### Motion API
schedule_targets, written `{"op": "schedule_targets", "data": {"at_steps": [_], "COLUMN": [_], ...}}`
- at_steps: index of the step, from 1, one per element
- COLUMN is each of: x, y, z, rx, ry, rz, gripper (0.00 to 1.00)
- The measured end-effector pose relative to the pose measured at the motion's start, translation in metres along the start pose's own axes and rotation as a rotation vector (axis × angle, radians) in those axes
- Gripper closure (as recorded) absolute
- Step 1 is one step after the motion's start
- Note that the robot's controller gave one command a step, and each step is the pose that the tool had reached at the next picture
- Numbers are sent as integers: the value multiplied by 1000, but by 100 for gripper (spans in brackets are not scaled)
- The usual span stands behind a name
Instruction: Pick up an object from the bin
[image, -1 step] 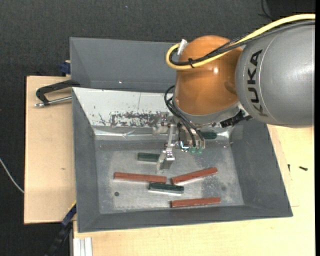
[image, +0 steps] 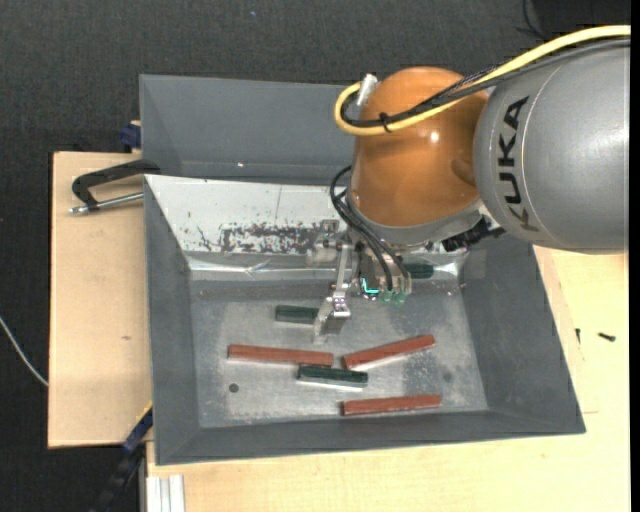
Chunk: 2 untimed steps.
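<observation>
Gripper (image: 338, 305) hangs low mid-bin (image: 165, 300), just right of a short dark green bar (image: 295, 314), with three reddish-brown sticks (image: 279, 353) and a second green bar (image: 331, 375) nearer the front, and honestly can't tell if it's open or gripping anything.

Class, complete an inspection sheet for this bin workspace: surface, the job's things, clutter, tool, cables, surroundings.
Surface: grey metal bin, floor speckled, back wall scuffed.
Job's things: left red-brown stick; right red-brown stick, tilted; front red-brown stick; front green bar between the sticks; rear green bar, lying apart.
Clutter: nothing seen.
Grippers: tool hangs low over the bin floor, just right of the rear green bar; a grip on anything cannot be told.
Cables: yellow cable loops over the orange wrist cover; black leads beneath.
Surroundings: dark floor behind the bin.
</observation>
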<state>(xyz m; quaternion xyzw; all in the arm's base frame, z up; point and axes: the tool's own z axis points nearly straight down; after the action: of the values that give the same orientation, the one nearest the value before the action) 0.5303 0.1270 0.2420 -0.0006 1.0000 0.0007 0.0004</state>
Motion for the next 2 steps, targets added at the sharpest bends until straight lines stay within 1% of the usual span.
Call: {"op": "schedule_targets", "data": {"at_steps": [1,2], "x": [8,24], "y": [-14,-15], "z": [45,107], "rx": [-2,0], "ry": [-7,-3], "rz": [-2,19], "gripper": [0,0]}}
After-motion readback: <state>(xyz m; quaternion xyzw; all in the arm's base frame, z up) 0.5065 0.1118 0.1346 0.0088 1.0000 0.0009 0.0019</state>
